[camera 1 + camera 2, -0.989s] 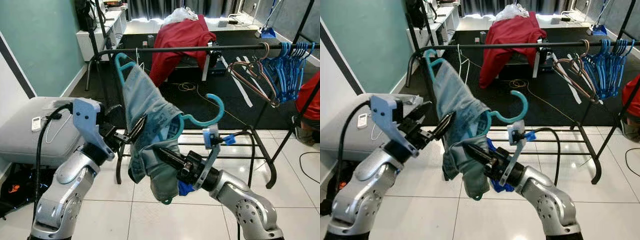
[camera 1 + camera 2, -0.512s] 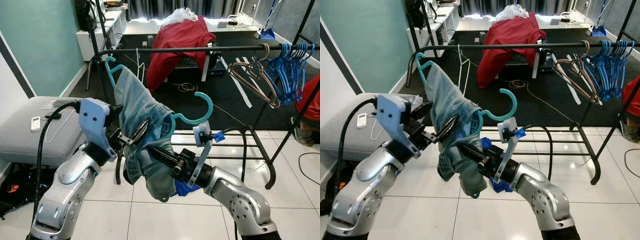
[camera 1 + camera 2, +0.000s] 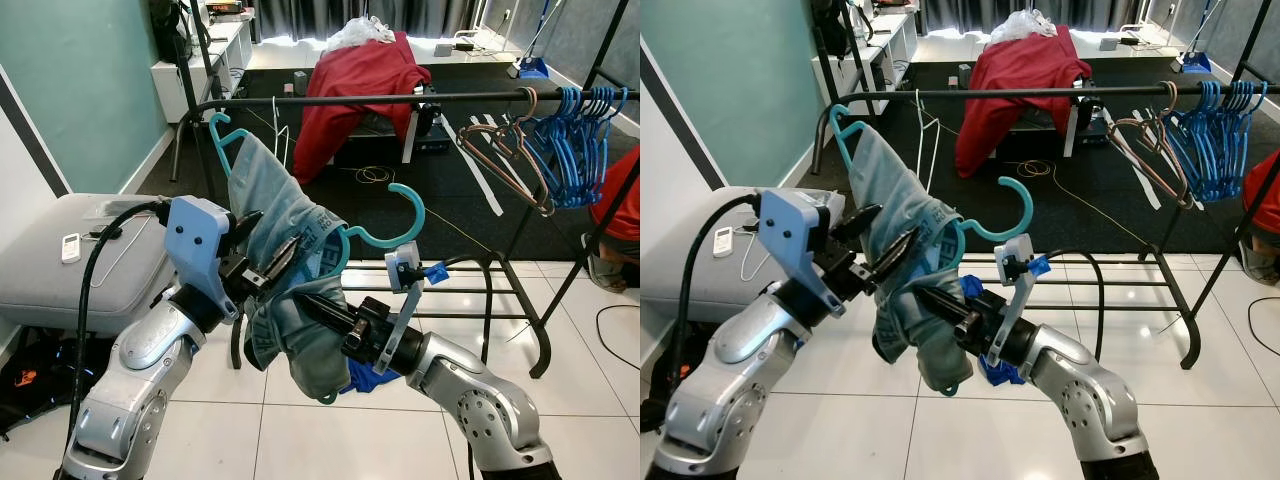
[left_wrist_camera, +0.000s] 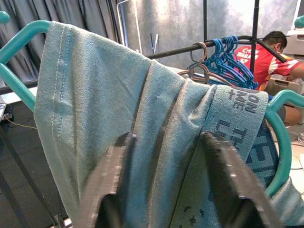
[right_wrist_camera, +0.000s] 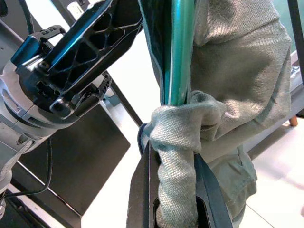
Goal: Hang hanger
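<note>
Ideally, the right tool (image 3: 305,303), clamping the garment-draped teal plastic hanger (image 3: 385,238), is holding it still in front of the black metal rail (image 3: 400,98) at twelve o'clock while the left tool (image 3: 268,262), its fingers apart around the pale green cloth (image 3: 285,215), is steadying it.

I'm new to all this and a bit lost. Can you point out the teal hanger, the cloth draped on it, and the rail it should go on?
teal hanger (image 3: 405,200), left eye view, on its hook.
cloth (image 3: 275,205), left eye view, on its upper fold.
rail (image 3: 400,98), left eye view, on the bare bar.
</note>
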Available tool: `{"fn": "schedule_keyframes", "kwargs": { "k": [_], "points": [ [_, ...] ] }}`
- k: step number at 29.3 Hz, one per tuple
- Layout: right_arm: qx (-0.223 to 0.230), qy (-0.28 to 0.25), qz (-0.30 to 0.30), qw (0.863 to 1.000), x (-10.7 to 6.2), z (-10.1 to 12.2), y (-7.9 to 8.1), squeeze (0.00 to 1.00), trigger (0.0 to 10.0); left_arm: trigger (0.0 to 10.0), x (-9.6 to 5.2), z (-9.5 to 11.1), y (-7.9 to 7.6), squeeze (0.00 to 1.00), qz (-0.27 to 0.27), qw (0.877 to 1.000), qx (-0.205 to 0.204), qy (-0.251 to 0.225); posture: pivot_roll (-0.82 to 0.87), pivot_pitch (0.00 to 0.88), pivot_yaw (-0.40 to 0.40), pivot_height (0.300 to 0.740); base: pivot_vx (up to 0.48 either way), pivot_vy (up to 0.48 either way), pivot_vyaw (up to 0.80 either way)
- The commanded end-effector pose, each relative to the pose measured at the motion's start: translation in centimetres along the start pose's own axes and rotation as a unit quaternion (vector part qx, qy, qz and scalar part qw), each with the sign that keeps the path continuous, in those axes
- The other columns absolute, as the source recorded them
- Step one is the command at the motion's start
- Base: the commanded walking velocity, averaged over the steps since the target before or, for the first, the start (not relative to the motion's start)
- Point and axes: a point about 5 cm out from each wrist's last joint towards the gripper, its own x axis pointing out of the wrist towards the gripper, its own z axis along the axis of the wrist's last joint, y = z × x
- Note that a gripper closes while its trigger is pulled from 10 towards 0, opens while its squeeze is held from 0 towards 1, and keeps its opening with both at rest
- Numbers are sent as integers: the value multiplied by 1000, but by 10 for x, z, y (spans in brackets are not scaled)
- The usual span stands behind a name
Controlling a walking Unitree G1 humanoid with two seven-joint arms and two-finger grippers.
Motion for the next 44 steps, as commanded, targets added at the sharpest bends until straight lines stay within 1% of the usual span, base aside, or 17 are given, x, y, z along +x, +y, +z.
{"fn": "schedule_keyframes", "kwargs": {
  "k": [1, 13, 20, 21, 22, 23, 24, 25, 28, 30, 36, 38, 39, 40, 41, 42, 44],
  "points": [
    [-10, -2, 2, 1000, 4, 3, 2, 0, 0, 0, 1, 2, 2, 0, 1, 1000, 17, -2, -60, 0, 23, 740, 0, 0, 0],
    [-14, 1, 5, 1000, 5, 3, 3, 0, 0, 0, 3, 3, 4, 0, 2, 1000, 24, -3, -67, 0, 28, 740, 0, 0, 0],
    [-29, 20, -3, 999, 4, 0, 1, 0, 0, 0, 6, 4, 4, 0, 1, 1000, 29, -9, -69, 0, 29, 740, 0, 0, 0],
    [-55, 67, -24, 996, 2, -9, -5, 0, 0, 0, 7, 9, 9, 0, 18, 999, 35, -19, -69, 0, 29, 740, 0, 0, 0],
    [-87, 122, -46, 988, -5, -19, -12, 0, 0, 0, 8, 14, 16, 0, 39, 998, 38, -30, -70, 0, 26, 740, 0, 0, 0],
    [-87, 122, -46, 988, -5, -19, -12, 0, 0, 0, 8, 14, 16, 0, 39, 998, 38, -30, -70, 0, 26, 740, 0, 0, 0],
    [-109, 161, -61, 979, -10, -26, -17, 0, 0, 0, 8, 17, 21, 0, 54, 997, 40, -38, -70, 0, 26, 740, 0, 0, 0],
    [-109, 161, -61, 979, -10, -26, -17, 0, 0, 0, 8, 17, 21, 0, 54, 997, 40, -38, -70, 0, 26, 740, 0, 0, 0],
    [-141, 238, -82, 958, -29, -38, -28, 0, 0, 0, 4, 26, 42, 0, 122, 990, 46, -60, -73, 0, 26, 740, 0, 0, 0],
    [-147, 254, -71, 953, -34, -40, -26, 0, 0, 0, 2, 28, 50, 0, 145, 986, 49, -65, -73, 0, 26, 740, 0, 0, 0],
    [-131, 230, -35, 964, -39, -31, -14, 0, 0, 0, -3, 27, 58, 0, 164, 982, 75, -52, -77, 0, 30, 740, 0, 0, 0],
    [-116, 206, 7, 972, -43, -22, -1, 0, 0, 0, -7, 26, 65, 0, 179, 979, 89, -41, -82, 0, 35, 740, 0, 0, 0],
    [-116, 206, 7, 972, -43, -22, -1, 0, 0, 0, -7, 26, 65, 0, 179, 979, 89, -41, -82, 0, 35, 740, 0, 0, 0],
    [-112, 195, 37, 974, -46, -16, 8, 0, 0, 0, -9, 25, 71, 0, 186, 977, 100, -34, -85, 0, 38, 740, 0, 0, 0],
    [-112, 195, 37, 974, -46, -16, 8, 0, 0, 0, -9, 25, 71, 0, 186, 977, 100, -34, -85, 0, 38, 740, 0, 0, 0],
    [-110, 187, 58, 974, -49, -10, 15, 0, 0, 0, -10, 23, 76, 0, 190, 974, 119, -22, -87, 0, 40, 740, 0, 0, 0],
    [-114, 181, 72, 974, -52, -4, 21, 0, 0, 0, -13, 21, 82, 0, 197, 971, 135, -8, -94, 0, 45, 740, 0, 0, 0]
  ]
}}
